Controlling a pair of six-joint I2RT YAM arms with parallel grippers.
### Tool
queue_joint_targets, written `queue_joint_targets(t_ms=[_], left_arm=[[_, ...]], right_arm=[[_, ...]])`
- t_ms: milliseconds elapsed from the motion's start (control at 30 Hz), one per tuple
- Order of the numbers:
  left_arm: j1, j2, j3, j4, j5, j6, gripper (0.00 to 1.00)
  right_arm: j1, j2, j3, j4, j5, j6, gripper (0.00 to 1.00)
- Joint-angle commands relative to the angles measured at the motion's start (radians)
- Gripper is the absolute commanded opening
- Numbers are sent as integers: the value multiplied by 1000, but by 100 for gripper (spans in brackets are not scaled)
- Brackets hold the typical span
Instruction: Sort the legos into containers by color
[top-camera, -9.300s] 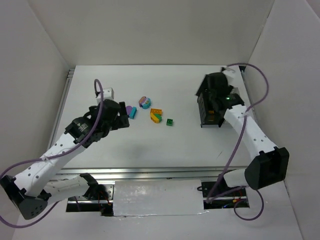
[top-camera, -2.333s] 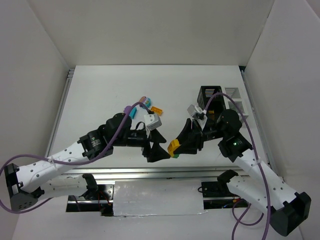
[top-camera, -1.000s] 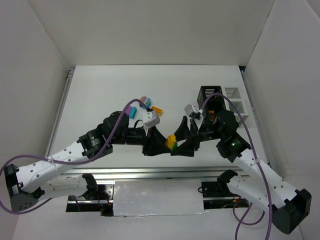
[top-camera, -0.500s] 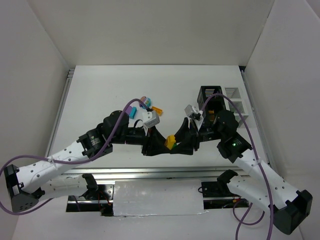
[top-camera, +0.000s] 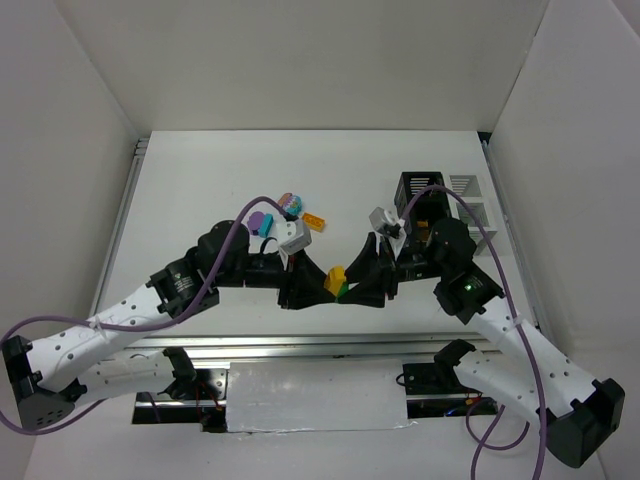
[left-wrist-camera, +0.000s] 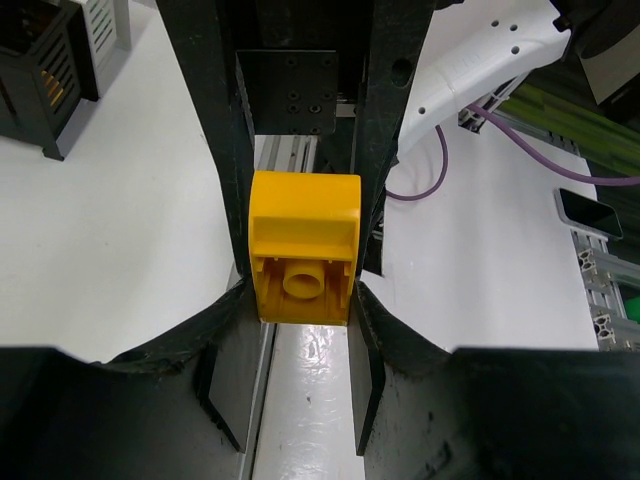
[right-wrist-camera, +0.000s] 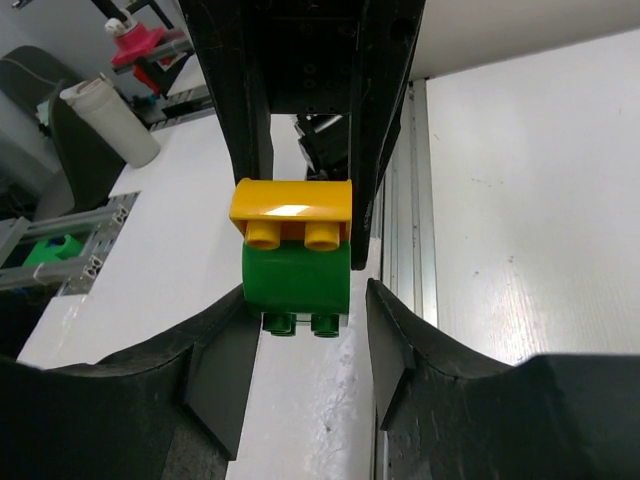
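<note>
Mid near edge of tabletop: left pincer clenched on yellow brick, right pincer slightly open around green brick, and the bricks touch. Risk: a skewed pull lets one brick slip and drop.

The yellow brick looks to me like hard moulded plastic, smooth, with a soft sheen and one bright glare patch on its side. The green brick pressed against it is the same plastic, a shade duller. Clamped on the yellow brick, the left gripper has matt black plastic fingers. The right gripper, slightly open around the green brick, matches. Below the yellow brick, I see a matt white table with a faint grain and a ribbed bare-metal rail. Beyond it are a smooth purple cable, a white plastic arm shell and a black slatted plastic bin.
</note>
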Motion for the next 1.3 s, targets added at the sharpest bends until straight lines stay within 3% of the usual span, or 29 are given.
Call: queue_joint_targets(t_ms=[0,67,167,200,300,333,367,633,833,933,1000,1100,1133,1200,1233,1267], left_arm=[[2,-30,6,49,45,2,0],[2,-35,0,55,45,0,0],[2,-38,-3,63,48,-1,0],[2,-36,-3,63,51,0,0],[2,-30,-2,63,51,-1,0],[4,-27,-2,63,53,-3,0],[4,-27,-3,66,50,-3,0],[22,-68,17,29,-42,-21,0],[50,-98,38,-5,-36,-23,0],[50,-102,30,-6,-41,-24,0],[52,-110,30,-11,-76,-29,0],[52,-115,64,-85,-207,-49,0],[52,-115,101,-122,-249,-52,0],[52,-115,154,-234,-402,-65,0],[52,-115,168,-270,-458,-67,0],[52,-116,181,-305,-504,-76,0]], right_arm=[[-11,-15,50,-49,51,-27,53],[-16,-23,52,-67,91,-37,59],[-28,-32,47,-49,85,-21,57],[-28,-31,47,-41,81,-16,43],[-27,-23,52,-18,52,-1,20],[-28,-23,42,-18,51,10,6],[-28,-25,39,38,26,28,1],[-63,-14,27,-29,-25,-47,0],[-148,-16,-21,77,-125,19,0],[-151,-5,-1,43,-116,-7,0],[-174,-11,12,-19,-43,-28,0],[-198,-49,3,-66,291,-1,0],[-197,-52,10,-99,503,16,0],[-199,-14,76,-167,735,44,0],[-197,9,103,-246,1007,89,0],[-203,33,131,-285,1136,120,0]])
